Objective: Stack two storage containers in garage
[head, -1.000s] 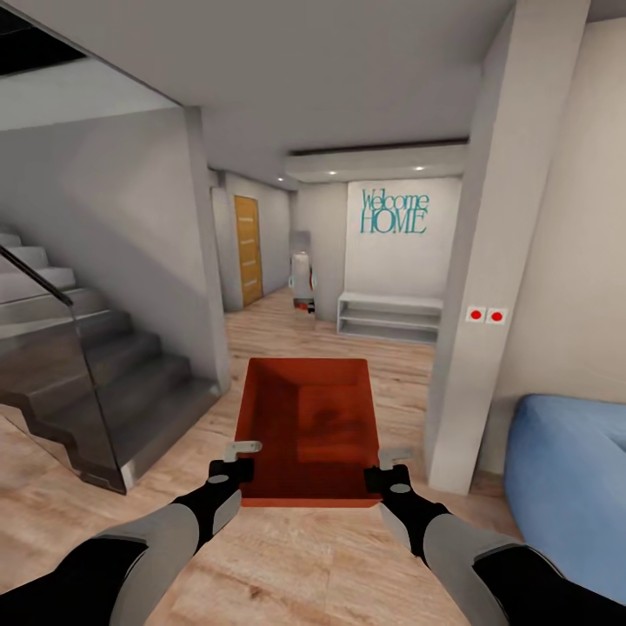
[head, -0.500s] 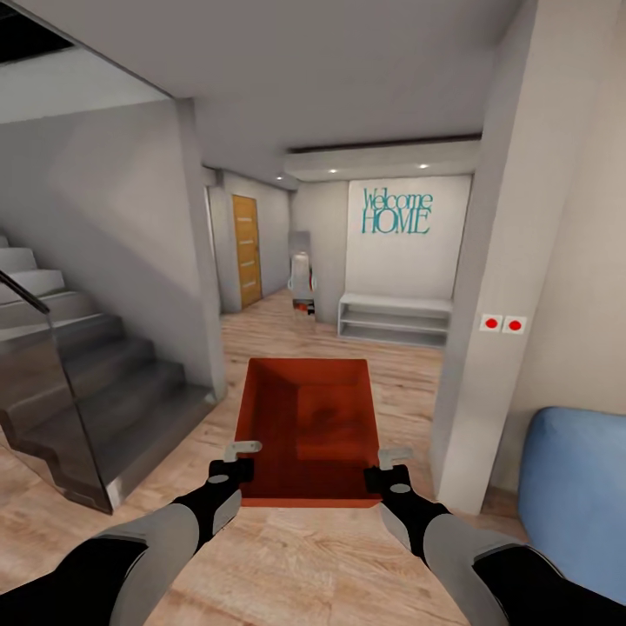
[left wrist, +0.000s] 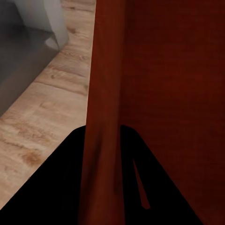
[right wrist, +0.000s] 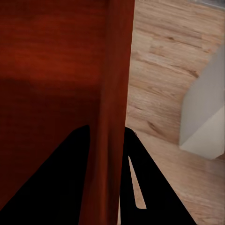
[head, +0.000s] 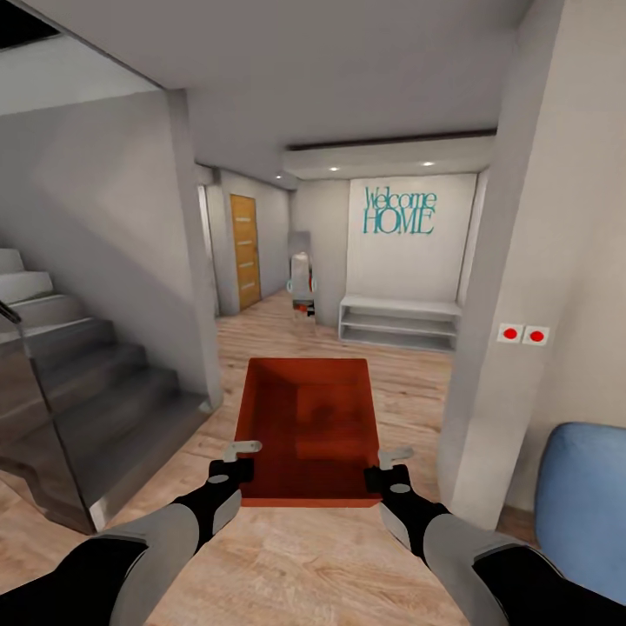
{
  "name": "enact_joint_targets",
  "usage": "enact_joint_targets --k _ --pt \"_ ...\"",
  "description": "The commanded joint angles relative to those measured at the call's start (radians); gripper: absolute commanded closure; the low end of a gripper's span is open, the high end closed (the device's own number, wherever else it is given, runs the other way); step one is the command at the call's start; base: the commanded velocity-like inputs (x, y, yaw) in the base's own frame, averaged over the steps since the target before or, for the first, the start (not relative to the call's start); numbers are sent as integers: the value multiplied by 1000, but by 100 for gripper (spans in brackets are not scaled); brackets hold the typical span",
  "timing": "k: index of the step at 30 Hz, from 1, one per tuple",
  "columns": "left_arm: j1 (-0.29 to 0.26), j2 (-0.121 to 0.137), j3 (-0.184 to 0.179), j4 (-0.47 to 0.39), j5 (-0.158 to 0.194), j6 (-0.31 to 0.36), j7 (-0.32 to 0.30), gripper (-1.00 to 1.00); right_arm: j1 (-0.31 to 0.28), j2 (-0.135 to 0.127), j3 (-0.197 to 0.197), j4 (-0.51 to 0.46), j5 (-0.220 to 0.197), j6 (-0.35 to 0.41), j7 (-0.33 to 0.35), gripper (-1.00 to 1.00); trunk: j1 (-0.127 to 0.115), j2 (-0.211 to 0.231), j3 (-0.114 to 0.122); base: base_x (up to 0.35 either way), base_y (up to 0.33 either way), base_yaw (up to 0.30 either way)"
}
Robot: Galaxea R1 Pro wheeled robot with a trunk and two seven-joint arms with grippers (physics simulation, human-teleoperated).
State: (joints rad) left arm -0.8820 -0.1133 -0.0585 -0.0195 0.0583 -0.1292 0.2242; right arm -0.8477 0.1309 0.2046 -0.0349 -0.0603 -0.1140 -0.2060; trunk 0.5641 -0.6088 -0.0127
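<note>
An orange-red storage container (head: 306, 430) was carried between the left end effector (head: 233, 461) and right end effector (head: 388, 465), each pinched on a side wall, its long axis pointed ahead toward the wood-floored hallway (head: 409, 369).

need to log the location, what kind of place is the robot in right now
Most likely the entrance hallway of a house. Teal "Welcome HOME" lettering marks the far wall above a low white shelf, a grey staircase rises at the left, and pale wood-plank flooring runs toward a wooden door.
</note>
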Motion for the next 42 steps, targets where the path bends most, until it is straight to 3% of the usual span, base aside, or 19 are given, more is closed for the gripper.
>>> enact_joint_targets --k 1,42 --pt "-2 0 25 -2 0 -18 18 100 -1 3 -7 6 -24 -5 -7 100 1 -1 -1 323 0 0" --pt "-2 -1 25 -2 0 -18 18 100 -1 3 -7 6 -24 -5 -7 100 1 -1 -1 323 0 0"
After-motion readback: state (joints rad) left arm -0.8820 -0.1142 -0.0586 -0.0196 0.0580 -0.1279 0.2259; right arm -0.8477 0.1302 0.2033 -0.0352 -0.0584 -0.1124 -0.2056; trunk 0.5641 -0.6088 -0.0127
